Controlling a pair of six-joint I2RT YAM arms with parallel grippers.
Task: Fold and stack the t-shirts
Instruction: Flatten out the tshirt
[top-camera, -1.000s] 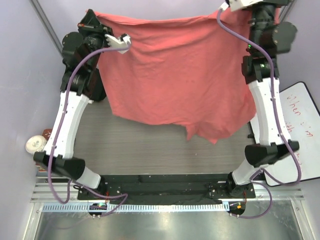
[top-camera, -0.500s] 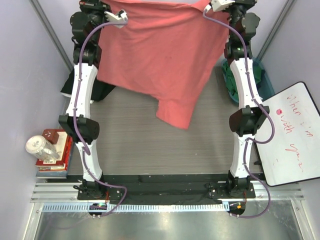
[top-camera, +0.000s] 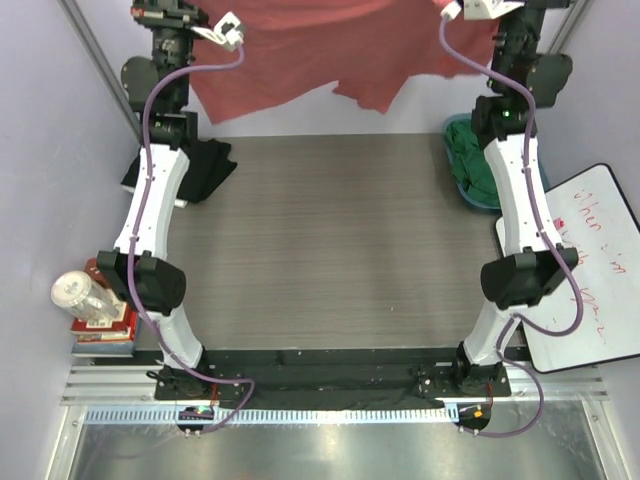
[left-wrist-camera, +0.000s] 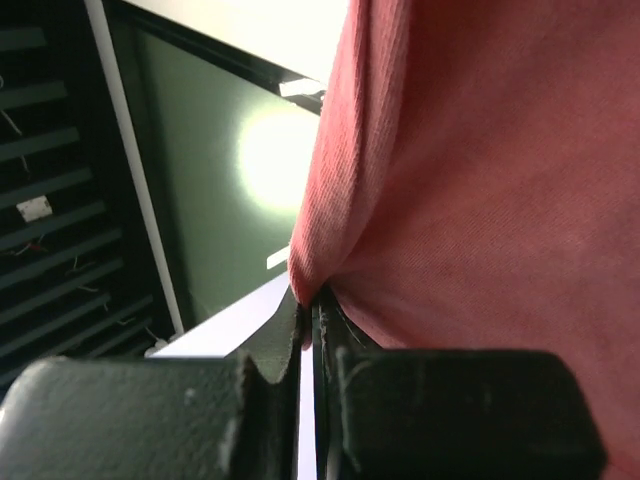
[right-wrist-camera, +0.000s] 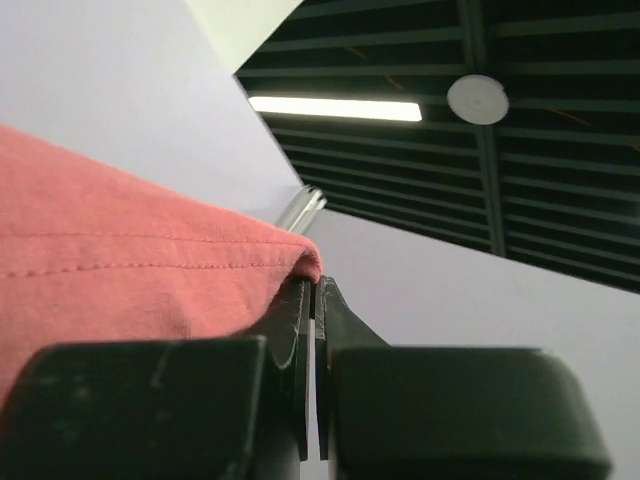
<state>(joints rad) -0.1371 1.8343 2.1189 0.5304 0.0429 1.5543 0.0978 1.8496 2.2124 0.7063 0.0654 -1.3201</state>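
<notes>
Grey wood-grain table
Bearing folded black t-shirt at left edge, teal basket at right edge

Centre: bare tabletop lies open between left arm and right arm.
Far edge: coral-pink t-shirt hangs across like a curtain.
Far left: black t-shirt folded beside the left arm.
Far right: teal basket holding dark green t-shirt.
Right flank: whiteboard.

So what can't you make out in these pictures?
Coral-pink t-shirt: upper part cut off by the overhead view's top edge; wrist views show only pinched edges.
Black t-shirt: partly hidden behind the left arm, overhead.
Dark green t-shirt: partly hidden by the right arm, overhead.
Whiteboard writing: partly hidden by the right arm, overhead.
</notes>
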